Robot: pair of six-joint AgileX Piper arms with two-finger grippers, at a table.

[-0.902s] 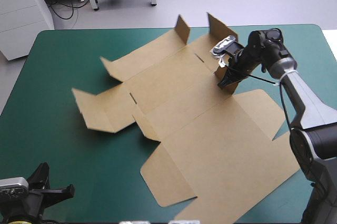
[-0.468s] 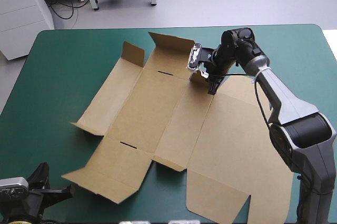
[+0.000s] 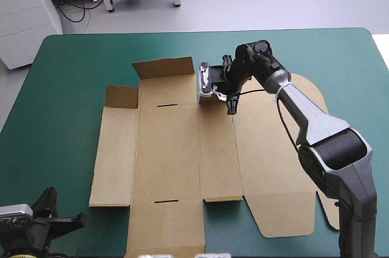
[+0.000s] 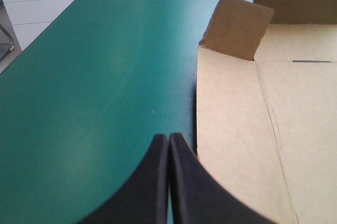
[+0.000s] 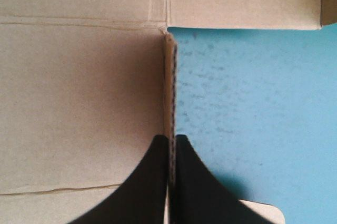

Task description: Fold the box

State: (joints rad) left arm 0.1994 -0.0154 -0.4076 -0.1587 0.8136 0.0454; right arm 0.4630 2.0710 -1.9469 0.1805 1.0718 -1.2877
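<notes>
Box (image 3: pixel 170 149) flat on counter (image 3: pixel 73 70), far flaps up.
Right gripper (image 5: pixel 171 138) fingers pinch a far flap's edge; left gripper (image 4: pixel 168 137) fingers pressed together, empty, beside the Box's left panel.

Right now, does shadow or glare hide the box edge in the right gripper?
Right wrist view: no glare; the box edge shows, pinched in the right gripper, a shadow on the teal-green cover beside it. High view: even light, no glare. Left wrist view: mild sheen on the cover, off the box.
</notes>
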